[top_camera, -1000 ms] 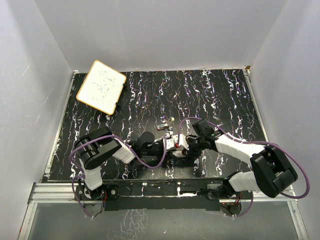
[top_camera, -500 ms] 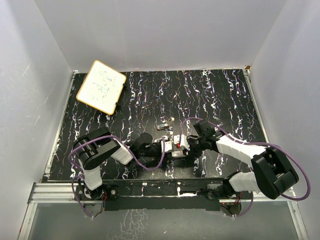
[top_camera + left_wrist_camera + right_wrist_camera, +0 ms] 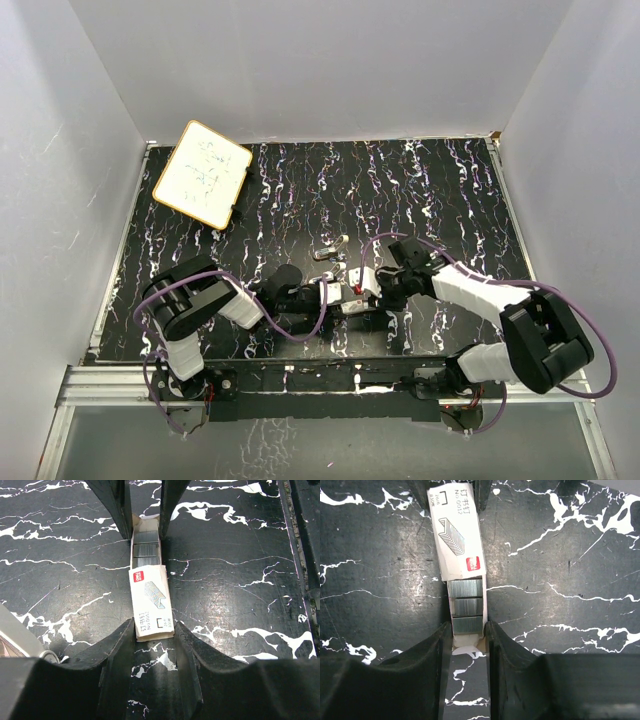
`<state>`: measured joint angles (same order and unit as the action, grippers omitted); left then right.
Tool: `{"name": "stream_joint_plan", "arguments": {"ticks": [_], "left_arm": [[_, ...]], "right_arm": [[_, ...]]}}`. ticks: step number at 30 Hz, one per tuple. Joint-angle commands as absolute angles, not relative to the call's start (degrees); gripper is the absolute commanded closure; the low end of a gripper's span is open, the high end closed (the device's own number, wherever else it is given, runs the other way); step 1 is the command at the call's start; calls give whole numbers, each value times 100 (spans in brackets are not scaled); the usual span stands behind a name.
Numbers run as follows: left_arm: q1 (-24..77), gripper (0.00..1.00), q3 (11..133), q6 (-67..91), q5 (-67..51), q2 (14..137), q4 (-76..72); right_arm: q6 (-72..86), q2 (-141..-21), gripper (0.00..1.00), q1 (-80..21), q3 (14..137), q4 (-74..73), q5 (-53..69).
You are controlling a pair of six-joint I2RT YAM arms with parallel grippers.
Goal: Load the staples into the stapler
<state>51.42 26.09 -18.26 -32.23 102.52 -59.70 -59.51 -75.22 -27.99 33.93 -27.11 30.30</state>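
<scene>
Staples [image 3: 466, 605] lay exposed as three short silvery strips in the inner tray [image 3: 466, 650], which stood about half drawn out of its printed sleeve [image 3: 152, 602]. Your left end effector [image 3: 154, 632] was clamped across the sleeve's closed end. Your right end effector [image 3: 467, 632] was clamped across the tray's open end. The two faced each other low over the bench [image 3: 450, 190], near its front edge. The stapler [image 3: 331, 249] lay just beyond them, apart from both. From above you could not tell whether its magazine was open.

The step in hand looked to be pulling the tray clear of the sleeve. To do it well, you needed to:

- Draw the right end effector straight back along the box's long axis, with no twist, while the left stayed put as the anchor.
- Keep the tray level and close to the bench, since the strips sat loose and any tilt toward the open end could spill them.
- Hold a light grip on the tray. Its thin card walls would probably buckle inward and jam the strips.
- Stop once the last strip showed, because one strip was all you needed.
</scene>
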Motion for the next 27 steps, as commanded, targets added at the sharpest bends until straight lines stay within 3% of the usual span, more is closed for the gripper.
{"name": "stream_joint_plan", "arguments": {"ticks": [1,9,15,27], "left_arm": [[5090,64,2417,-1985,-3367,10122,-5389],[5070,56,2482,-1971,-3548,10048,-5240],[4987,37,2610,-1936,-3516,9891,-5051],[4654,29,2924,-2557,-4588,9342,-3550]], "right_arm": [[-6484,-7776,67,-2693,3601,-3169,2386],[-6735,-8105,54,-2665,3927,-3270,2234],[-6748,-8226,41,-2661,4001,-3326,2156],[-6535,-7888,40,-2385,3942,-3107,1988]]}}
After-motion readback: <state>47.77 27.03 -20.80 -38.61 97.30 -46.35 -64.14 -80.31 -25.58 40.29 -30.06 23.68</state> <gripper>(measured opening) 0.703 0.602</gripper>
